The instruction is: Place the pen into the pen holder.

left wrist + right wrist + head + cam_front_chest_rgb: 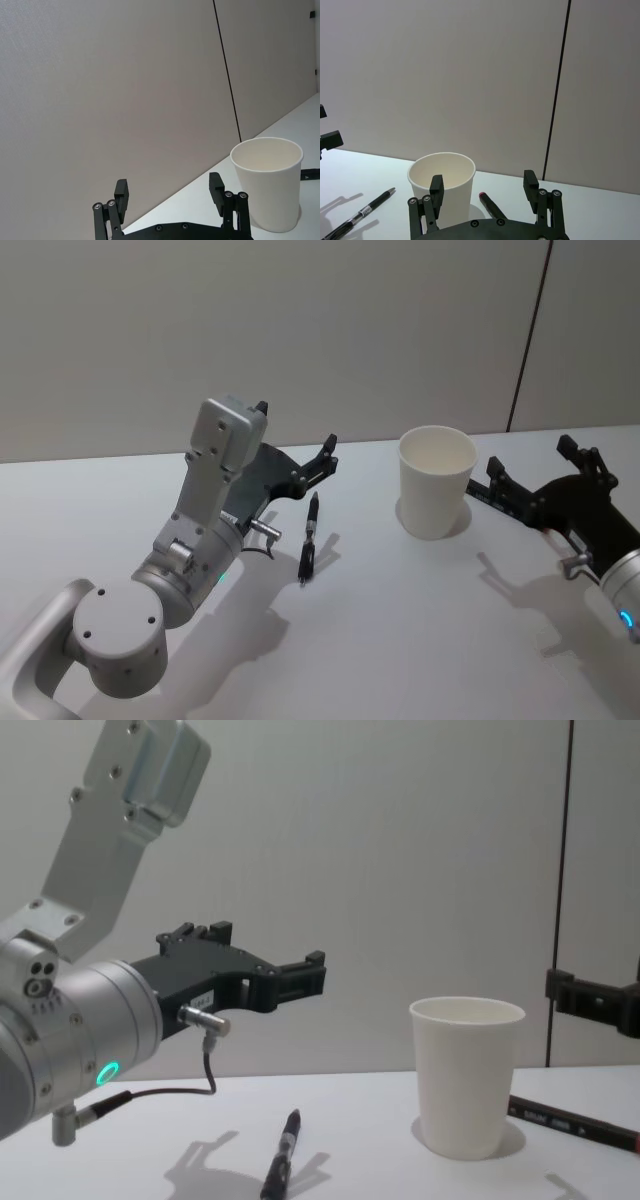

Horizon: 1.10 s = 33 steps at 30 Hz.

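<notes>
Twice hovering over the white tabletop (400, 620) with fingers spread wide and gripping nothing: as the left gripper (169, 186) above the black pen (310, 540), as the right gripper (483, 182) just right of the pen holder (437, 480). Finding that pen lying flat, left of the upright pen holder and apart from it. Spotting a second dark pen (570, 1121), red-tipped, lying at the pen holder's right. Noticing small print on both barrels, too small for reading.

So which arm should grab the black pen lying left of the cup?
Left. The left gripper hovers open close to the pen, on the same side of the cup. The right gripper sits beyond the cup, which stands between it and the pen.
</notes>
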Each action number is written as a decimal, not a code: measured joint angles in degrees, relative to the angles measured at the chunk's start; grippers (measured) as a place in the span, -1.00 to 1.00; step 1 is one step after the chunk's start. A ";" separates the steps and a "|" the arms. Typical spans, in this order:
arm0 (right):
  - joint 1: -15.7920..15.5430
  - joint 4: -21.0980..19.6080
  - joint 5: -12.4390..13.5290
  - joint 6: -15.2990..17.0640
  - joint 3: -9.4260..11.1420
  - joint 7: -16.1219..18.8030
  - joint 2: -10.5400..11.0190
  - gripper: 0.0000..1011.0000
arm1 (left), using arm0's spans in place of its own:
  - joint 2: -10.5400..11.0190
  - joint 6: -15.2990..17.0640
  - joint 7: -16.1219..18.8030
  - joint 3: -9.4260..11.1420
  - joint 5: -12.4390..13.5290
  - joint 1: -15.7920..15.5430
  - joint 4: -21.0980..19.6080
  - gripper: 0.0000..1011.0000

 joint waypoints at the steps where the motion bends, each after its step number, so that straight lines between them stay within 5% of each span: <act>1: 0.03 0.01 0.03 0.03 0.13 0.13 0.13 0.98 | 0.00 0.00 0.00 0.00 0.00 0.00 0.00 0.98; 33: -2.04 -2.42 3.17 4.48 5.70 0.00 6.54 0.98 | 0.00 0.00 0.00 0.00 0.00 0.00 0.00 0.98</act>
